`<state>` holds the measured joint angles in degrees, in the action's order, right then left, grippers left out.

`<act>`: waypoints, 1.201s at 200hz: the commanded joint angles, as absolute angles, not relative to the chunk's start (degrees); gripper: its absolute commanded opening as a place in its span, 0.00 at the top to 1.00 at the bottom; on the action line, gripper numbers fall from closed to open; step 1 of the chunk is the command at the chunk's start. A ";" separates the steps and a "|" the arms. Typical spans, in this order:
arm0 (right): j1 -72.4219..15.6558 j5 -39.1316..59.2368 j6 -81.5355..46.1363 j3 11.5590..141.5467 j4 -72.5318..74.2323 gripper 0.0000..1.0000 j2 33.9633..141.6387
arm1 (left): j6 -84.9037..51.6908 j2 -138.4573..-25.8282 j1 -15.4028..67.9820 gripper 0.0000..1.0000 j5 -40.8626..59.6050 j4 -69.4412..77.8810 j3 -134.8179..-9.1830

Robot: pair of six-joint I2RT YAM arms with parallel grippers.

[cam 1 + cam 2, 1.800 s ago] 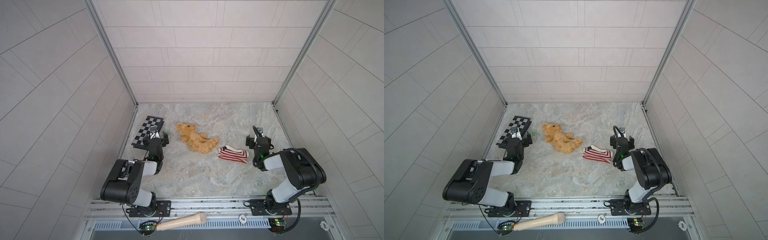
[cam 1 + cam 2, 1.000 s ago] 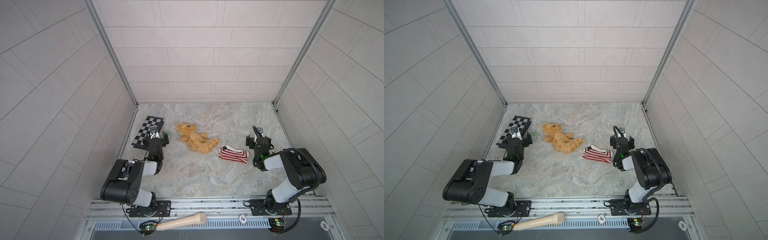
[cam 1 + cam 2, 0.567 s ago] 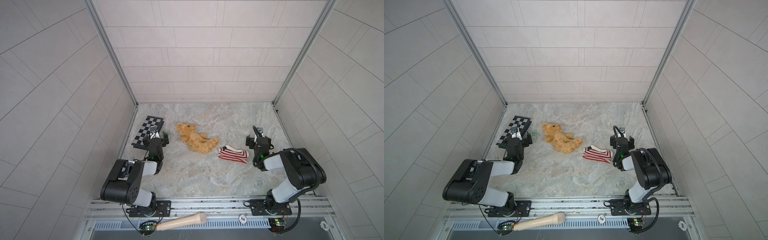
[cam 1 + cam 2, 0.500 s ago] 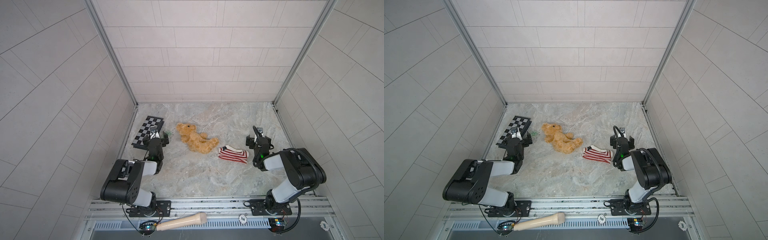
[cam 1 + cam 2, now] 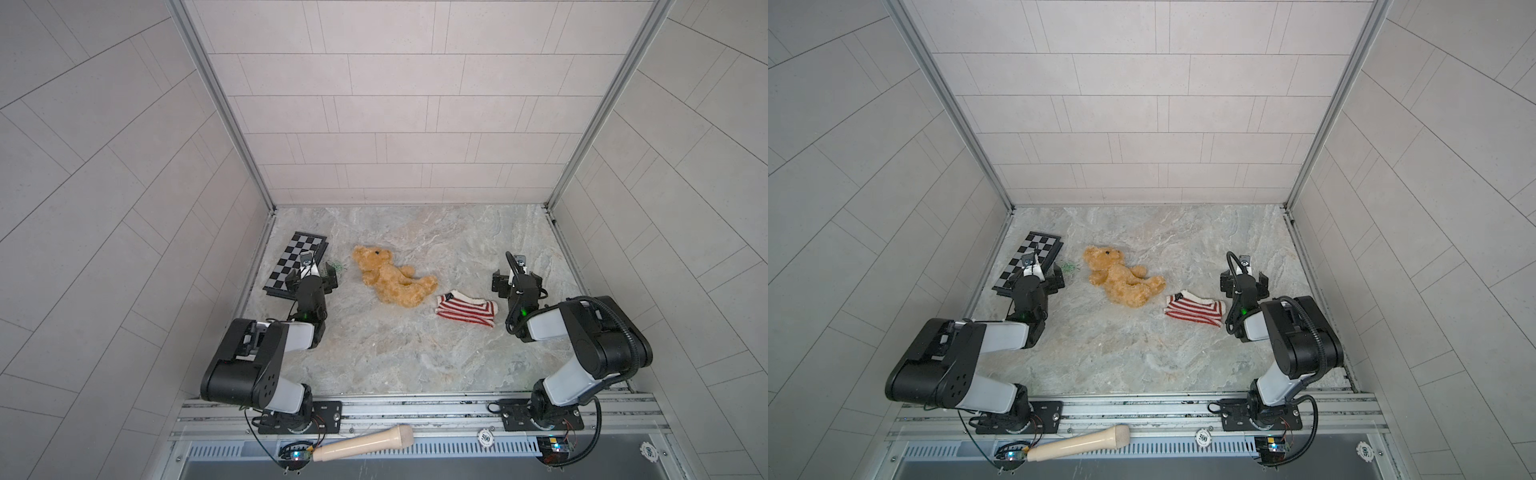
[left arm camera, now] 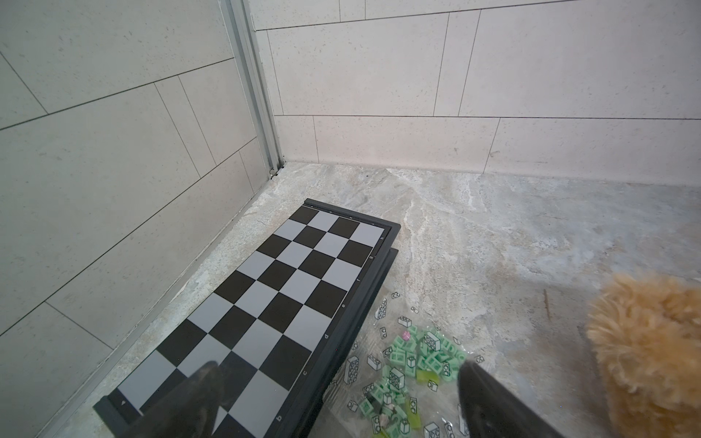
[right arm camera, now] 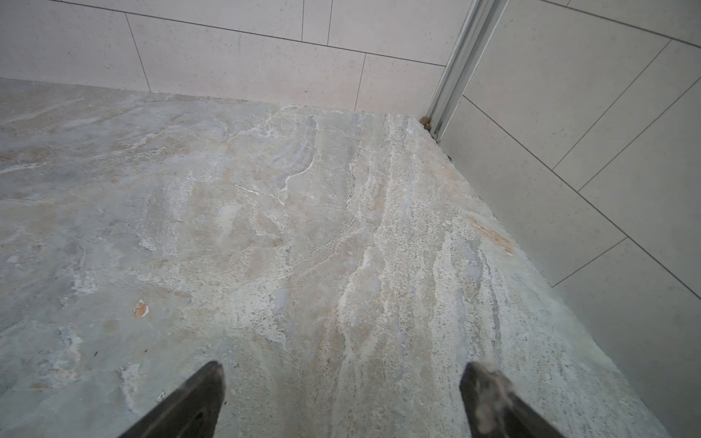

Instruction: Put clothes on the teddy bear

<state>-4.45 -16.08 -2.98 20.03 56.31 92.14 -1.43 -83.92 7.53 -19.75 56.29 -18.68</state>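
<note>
While our left claw [image 5: 311, 277] hangs with its jaws spread wide and nothing between them, we see in the left wrist view one fingertip [image 6: 205, 383] over the near end of the chessboard [image 6: 273, 303] and the other over a clear bag [image 6: 413, 356] of small green bricks that lies against the board's edge. Just past that bag lies the teddy bear [image 5: 392, 282], stretched out on the marble table [image 5: 395, 353] near the middle. Its head points toward the chessboard and its legs toward the right side, and neither claw touches it. Beside its feet a red-and-white striped sweater [image 5: 465, 309] lies flat, off the bear. Our right claw [image 5: 517, 282] sits just beyond the sweater, jaws equally wide and empty. In the right wrist view only bare marble shows between its fingertips [image 7: 212, 383].
</note>
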 commanded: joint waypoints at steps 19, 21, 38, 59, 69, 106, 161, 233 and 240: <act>-4.22 -16.49 -2.24 20.39 57.04 0.00 91.05 | -0.62 -84.27 7.58 0.00 -20.21 56.66 -19.60; -4.22 -16.45 -2.21 20.35 57.00 0.00 91.05 | -0.57 -84.28 7.56 0.00 -20.19 56.62 -19.60; -4.30 -16.44 -2.24 20.39 56.97 0.00 91.04 | -0.69 -84.33 7.56 0.00 -20.30 56.51 -19.71; -4.23 -16.51 -2.19 20.39 57.02 0.00 91.05 | -0.70 -84.29 7.56 0.00 -20.30 56.54 -19.69; -4.35 -16.66 -2.11 20.32 57.16 0.00 91.05 | -0.69 -84.15 7.56 0.00 -20.22 56.60 -19.61; -4.66 -19.24 -2.53 18.95 58.48 0.00 89.36 | 0.25 -83.27 7.55 0.00 -17.81 55.44 -19.96; -5.40 -21.19 -2.30 17.47 55.82 0.00 83.30 | -0.39 -75.75 7.65 0.00 -16.35 43.38 -22.50; -6.95 -28.51 -15.65 28.62 17.51 0.00 65.40 | -13.87 -62.59 9.02 0.00 -14.09 18.43 -29.46; -6.94 -27.91 -18.06 30.67 12.28 0.00 64.21 | -16.74 -61.65 9.20 0.00 -12.42 15.18 -30.70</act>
<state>-6.76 -25.15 -8.54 24.40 33.54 69.08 -7.38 -65.04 8.05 -16.05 29.06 -26.24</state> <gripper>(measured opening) 0.996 0.997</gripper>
